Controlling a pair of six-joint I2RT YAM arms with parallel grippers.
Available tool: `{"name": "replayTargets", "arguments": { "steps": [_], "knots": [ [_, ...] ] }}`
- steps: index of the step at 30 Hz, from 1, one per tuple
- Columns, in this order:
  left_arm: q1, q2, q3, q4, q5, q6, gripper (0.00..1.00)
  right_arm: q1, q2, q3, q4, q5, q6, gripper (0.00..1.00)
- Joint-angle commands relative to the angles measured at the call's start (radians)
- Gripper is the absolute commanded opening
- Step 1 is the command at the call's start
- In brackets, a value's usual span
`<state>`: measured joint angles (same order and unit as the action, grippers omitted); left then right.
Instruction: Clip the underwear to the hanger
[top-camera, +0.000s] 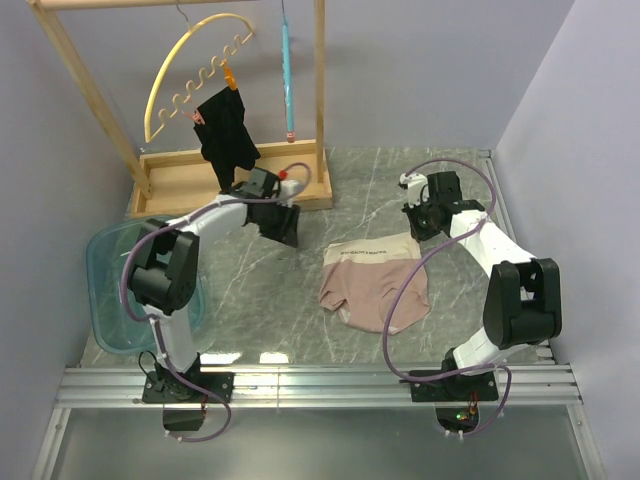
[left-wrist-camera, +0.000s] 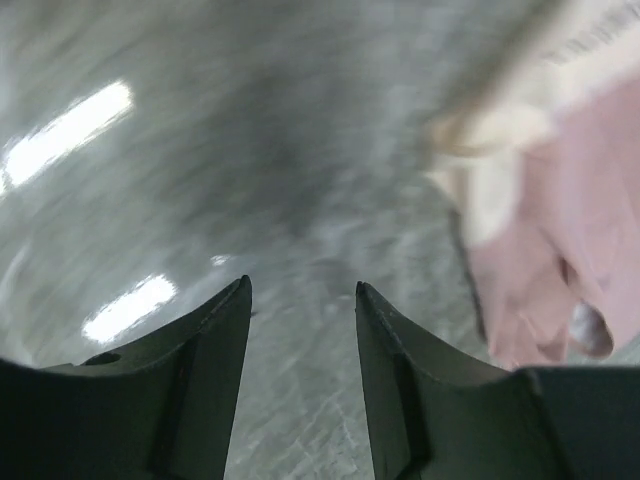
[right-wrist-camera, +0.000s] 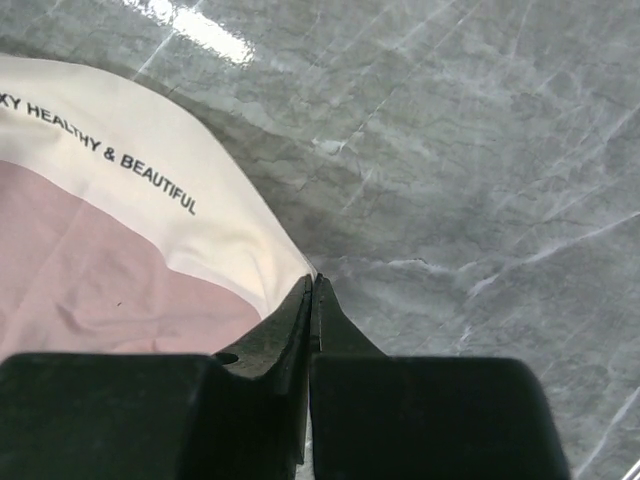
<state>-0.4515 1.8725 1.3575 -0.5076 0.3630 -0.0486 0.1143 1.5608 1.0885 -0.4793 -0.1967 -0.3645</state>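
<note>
The underwear (top-camera: 375, 287) lies flat on the marble table, cream waistband toward the back, and its printed text reads clearly in the right wrist view (right-wrist-camera: 110, 160). My left gripper (top-camera: 281, 226) hovers left of it and is open; only bare table shows between its fingers (left-wrist-camera: 303, 287), with the blurred underwear (left-wrist-camera: 570, 220) off to the right. My right gripper (top-camera: 419, 224) is shut, its tips (right-wrist-camera: 313, 279) at the waistband's right corner, with the cloth pinched between them. The hanger (top-camera: 288, 75) hangs edge-on from the wooden rail at the back.
A wooden rack (top-camera: 240, 182) stands at the back left. It carries a yellow arched hanger (top-camera: 190, 65) with a black garment (top-camera: 228, 135) clipped on. A clear blue tub (top-camera: 105, 290) sits at the left edge. Walls close in on both sides.
</note>
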Motion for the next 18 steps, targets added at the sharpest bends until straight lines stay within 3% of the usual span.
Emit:
{"name": "replayTargets", "arguments": {
  "steps": [1, 8, 13, 16, 18],
  "knots": [
    [0.047, -0.015, -0.055, 0.069, 0.048, -0.222, 0.52, 0.002, -0.019, 0.04, -0.013, -0.017, 0.001, 0.0],
    [0.011, 0.008, -0.165, 0.29, 0.22, -0.468, 0.58, 0.001, -0.039, 0.022, -0.025, -0.007, -0.002, 0.0],
    [-0.061, 0.031, -0.215, 0.392, 0.238, -0.58, 0.61, 0.001, -0.039, 0.04, -0.051, -0.015, 0.007, 0.0],
    [-0.111, 0.08, -0.183, 0.353, 0.174, -0.589, 0.55, 0.002, -0.038, 0.057, -0.07, -0.029, 0.016, 0.0],
    [-0.122, 0.108, -0.144, 0.313, 0.067, -0.585, 0.45, 0.001, -0.039, 0.06, -0.088, -0.044, 0.021, 0.0]
  ]
}}
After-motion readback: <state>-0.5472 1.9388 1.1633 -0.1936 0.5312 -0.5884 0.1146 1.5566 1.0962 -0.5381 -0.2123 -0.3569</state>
